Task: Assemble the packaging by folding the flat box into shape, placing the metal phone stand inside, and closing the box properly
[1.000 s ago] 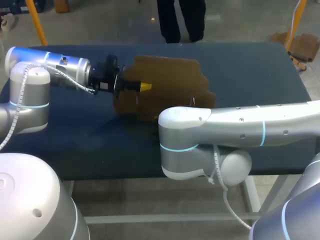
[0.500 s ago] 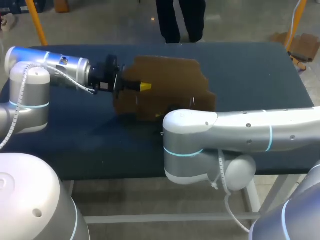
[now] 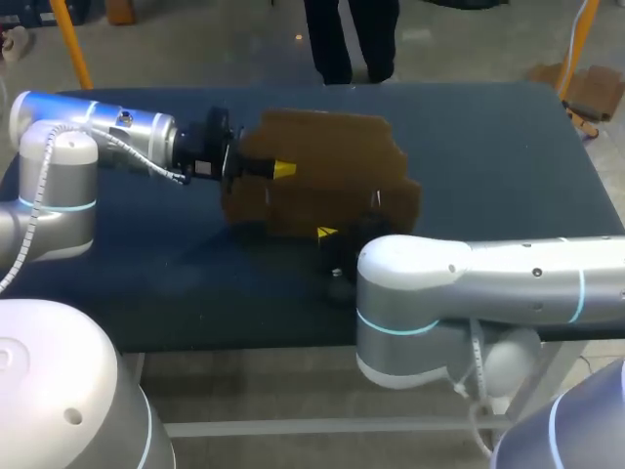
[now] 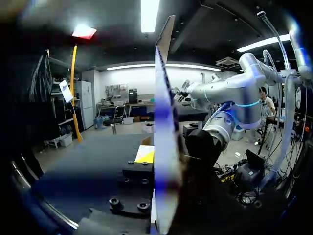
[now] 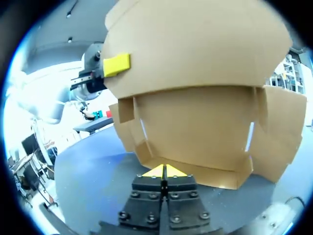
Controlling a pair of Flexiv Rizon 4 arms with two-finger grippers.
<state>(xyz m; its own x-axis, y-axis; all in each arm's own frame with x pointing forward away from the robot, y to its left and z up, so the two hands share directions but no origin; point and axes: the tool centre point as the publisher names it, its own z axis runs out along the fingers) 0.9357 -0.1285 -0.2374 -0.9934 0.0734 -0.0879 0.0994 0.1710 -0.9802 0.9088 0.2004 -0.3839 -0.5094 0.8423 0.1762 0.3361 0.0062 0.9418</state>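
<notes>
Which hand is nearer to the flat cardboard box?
Left. The left hand grips a panel of the box; the right hand sits closed just before its near edge.

box (image 3: 332, 156) near edge partly hidden, behind right arm (image 3: 469, 283)

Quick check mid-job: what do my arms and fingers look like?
The left arm and right arm are rounded silver-white tubes with thin cyan rings at the joints and a pale coiled cable alongside. Each ends in black hardware; the left gripper and right gripper have bolted black fingers with bright yellow tips.
</notes>
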